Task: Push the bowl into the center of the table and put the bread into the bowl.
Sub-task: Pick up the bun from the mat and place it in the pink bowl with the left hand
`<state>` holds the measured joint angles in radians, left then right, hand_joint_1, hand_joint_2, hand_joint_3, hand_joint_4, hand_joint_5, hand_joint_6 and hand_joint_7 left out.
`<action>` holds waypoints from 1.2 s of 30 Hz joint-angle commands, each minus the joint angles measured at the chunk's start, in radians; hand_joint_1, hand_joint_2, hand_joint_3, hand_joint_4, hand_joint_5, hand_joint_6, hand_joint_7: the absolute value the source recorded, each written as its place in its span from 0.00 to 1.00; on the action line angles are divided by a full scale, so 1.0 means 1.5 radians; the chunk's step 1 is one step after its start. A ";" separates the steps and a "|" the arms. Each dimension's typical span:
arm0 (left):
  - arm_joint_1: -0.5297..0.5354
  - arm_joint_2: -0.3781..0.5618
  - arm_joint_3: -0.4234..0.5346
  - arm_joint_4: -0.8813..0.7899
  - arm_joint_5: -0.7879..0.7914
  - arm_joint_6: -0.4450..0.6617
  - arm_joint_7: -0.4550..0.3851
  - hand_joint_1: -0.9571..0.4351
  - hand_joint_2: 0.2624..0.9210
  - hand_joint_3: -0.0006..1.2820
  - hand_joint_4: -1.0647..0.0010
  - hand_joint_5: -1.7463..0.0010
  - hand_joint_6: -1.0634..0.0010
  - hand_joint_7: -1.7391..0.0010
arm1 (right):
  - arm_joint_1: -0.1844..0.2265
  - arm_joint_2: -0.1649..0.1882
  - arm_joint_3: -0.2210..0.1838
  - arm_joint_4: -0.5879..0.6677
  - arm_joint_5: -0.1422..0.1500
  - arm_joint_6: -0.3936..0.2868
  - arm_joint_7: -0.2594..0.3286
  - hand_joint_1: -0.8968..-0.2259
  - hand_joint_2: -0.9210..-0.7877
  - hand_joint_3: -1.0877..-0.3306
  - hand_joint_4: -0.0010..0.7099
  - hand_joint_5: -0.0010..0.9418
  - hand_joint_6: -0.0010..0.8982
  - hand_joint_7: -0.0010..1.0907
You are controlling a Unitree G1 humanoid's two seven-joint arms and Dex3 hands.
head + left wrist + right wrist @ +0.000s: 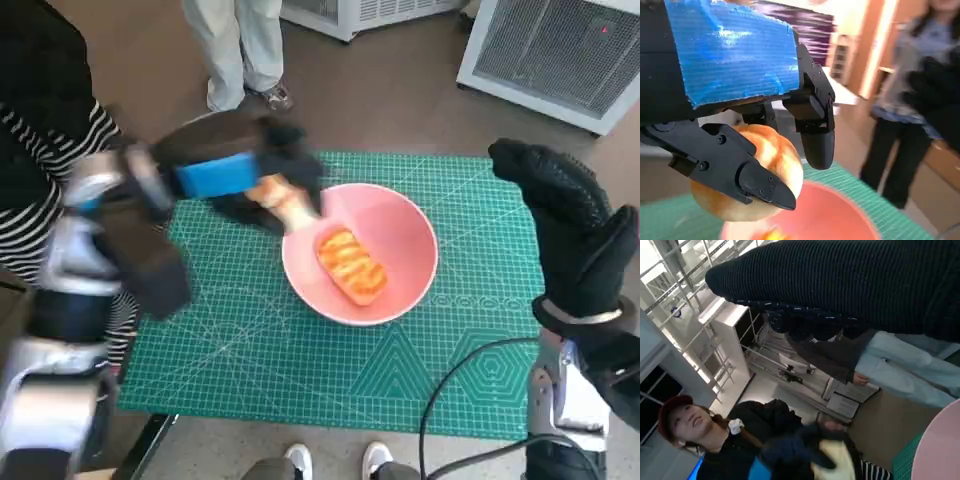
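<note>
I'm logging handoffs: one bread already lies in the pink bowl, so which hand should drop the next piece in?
Left. The left hand already grips a bread roll right at the pink bowl rim; the right hand is raised off to the side, holding nothing.

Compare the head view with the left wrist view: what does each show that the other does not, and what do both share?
Only the head view shows the bread piece already lying in the bowl and the gloved right hand, which holds nothing. Only the left wrist view shows the left hand's fingers clasping the round bread roll close up. Both share the left hand, the roll, the pink bowl and the green mat.
</note>
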<state>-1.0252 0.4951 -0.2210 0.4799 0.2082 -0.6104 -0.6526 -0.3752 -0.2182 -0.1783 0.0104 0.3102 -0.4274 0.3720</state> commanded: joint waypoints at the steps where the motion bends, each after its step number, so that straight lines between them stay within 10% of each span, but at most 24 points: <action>1: -0.071 -0.051 -0.035 0.089 0.041 -0.032 0.022 0.69 0.99 0.03 0.33 0.38 0.34 0.34 | 0.014 0.010 0.004 0.009 -0.002 0.007 -0.006 0.30 0.00 0.52 0.25 0.00 0.12 0.40; 16: -0.206 -0.171 -0.141 0.377 0.209 -0.076 0.170 0.69 1.00 0.05 0.42 0.29 0.34 0.37 | 0.020 0.012 -0.002 0.007 -0.001 0.009 -0.010 0.30 0.00 0.52 0.25 0.00 0.12 0.40; 23: -0.224 -0.200 -0.168 0.444 0.239 0.002 0.158 0.69 1.00 0.15 0.51 0.25 0.51 0.26 | 0.022 0.010 -0.005 0.001 0.001 0.012 -0.010 0.31 0.00 0.53 0.25 0.00 0.12 0.40; 26: -0.227 -0.209 -0.172 0.458 0.240 0.040 0.137 0.62 0.95 0.08 0.60 0.75 0.57 0.63 | 0.022 0.009 -0.006 0.001 0.002 0.013 -0.009 0.31 0.00 0.53 0.25 0.00 0.12 0.40; 28: -0.223 -0.211 -0.173 0.463 0.239 0.054 0.129 0.59 0.96 0.05 0.62 0.87 0.59 0.75 | 0.022 0.009 -0.007 0.001 0.002 0.013 -0.008 0.32 0.00 0.53 0.25 0.00 0.12 0.40; 36: -0.187 -0.193 -0.186 0.459 0.258 0.020 0.182 0.45 0.92 0.01 0.75 0.99 0.63 0.91 | 0.015 0.005 -0.012 0.004 0.002 0.016 -0.007 0.31 0.00 0.53 0.25 0.00 0.11 0.41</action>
<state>-1.3237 0.1935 -0.4978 1.1682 0.5906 -0.5577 -0.4007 -0.3651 -0.2013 -0.1934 0.0108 0.3116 -0.4200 0.3637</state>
